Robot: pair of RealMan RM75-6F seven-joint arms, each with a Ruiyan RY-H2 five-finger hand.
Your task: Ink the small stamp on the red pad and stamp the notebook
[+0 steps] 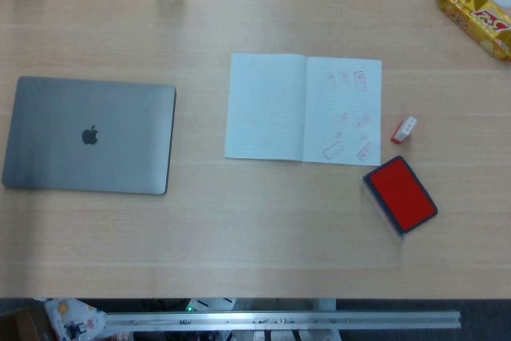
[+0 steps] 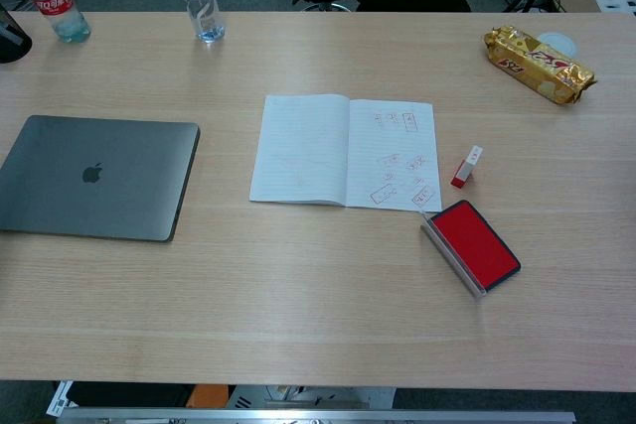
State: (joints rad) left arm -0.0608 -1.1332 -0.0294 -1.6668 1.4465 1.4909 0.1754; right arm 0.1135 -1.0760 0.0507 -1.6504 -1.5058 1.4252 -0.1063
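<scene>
Currently neither hand shows in the head or chest view, so we can't tell whether they're spread, curled or holding anything, and we have no hand position to reference places from.

We judge the step in hand is the first one: picking up the small stamp (image 1: 403,129). It lies on its side on the table (image 1: 255,237), untouched, just beside the notebook's (image 1: 303,107) right edge and near the far end of the red pad (image 1: 402,194), apart from both.

The pad is open, ink face up. The notebook lies open, its right page already carrying several red marks.

How we'd do it well:
- Use the right hand; stamp, pad and marked page all sit on that side.
- Pinch the stamp across its long sides, then stand it up.
- Press flat on the pad, no tilt.
- Aim for a bare patch of page.
</scene>
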